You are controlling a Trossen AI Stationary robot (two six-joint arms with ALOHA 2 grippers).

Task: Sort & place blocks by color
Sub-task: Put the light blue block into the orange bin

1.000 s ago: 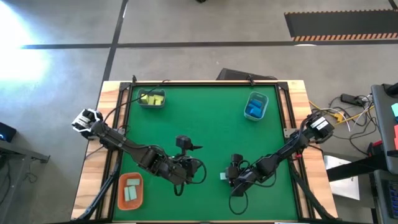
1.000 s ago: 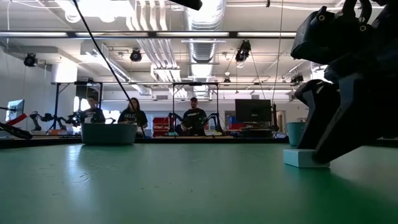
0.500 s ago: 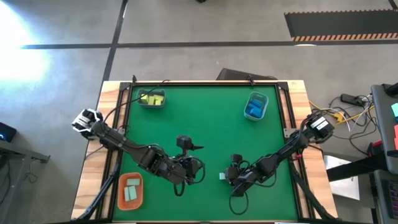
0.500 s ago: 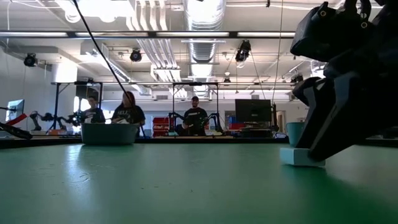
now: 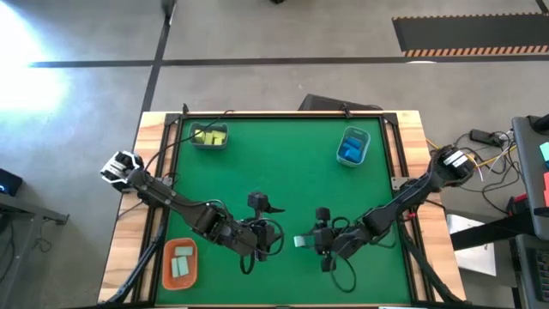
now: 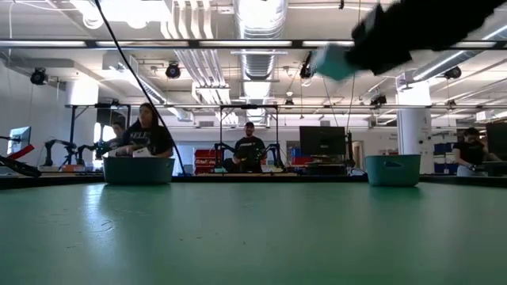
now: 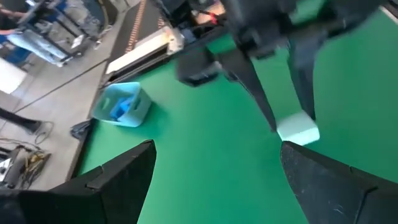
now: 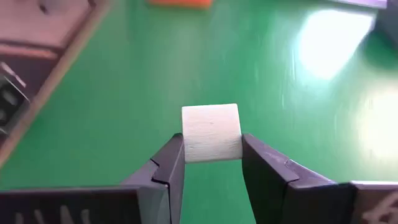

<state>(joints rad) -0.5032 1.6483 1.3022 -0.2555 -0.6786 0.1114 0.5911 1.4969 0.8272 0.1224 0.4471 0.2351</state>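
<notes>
A pale mint block (image 8: 211,132) hangs above the green table (image 5: 283,172), with my right gripper (image 8: 212,163) shut on it near the table's front middle. The high view shows this block (image 5: 300,242) and the low view shows it high up (image 6: 333,62). My left gripper (image 5: 273,233) stands open just left of it, nothing between its fingers (image 7: 127,174). A grey-blue tray (image 5: 209,137) at the far left holds yellow blocks. Another grey-blue tray (image 5: 352,146) at the far right holds blue blocks. Mint blocks lie in an orange tray (image 5: 179,263) at the near left. My right gripper pinches the mint block by two opposite side faces (image 8: 186,146) between its two fingers (image 8: 264,165), at their free ends. The fingers come from the table's right side, slanting down. The block is lifted clear of the table and is tilted.
The middle of the green mat between the trays is bare. Both arms' cables loop near the front edge (image 5: 343,275). Raised black borders (image 5: 154,172) frame the mat. People sit at benches in the room beyond the far edge (image 6: 150,141).
My right gripper has risen with the mint block: the block stood on the mat a half second ago and now hangs clear, high above it. The wrist has also rolled somewhat. My left arm has kept its place.
</notes>
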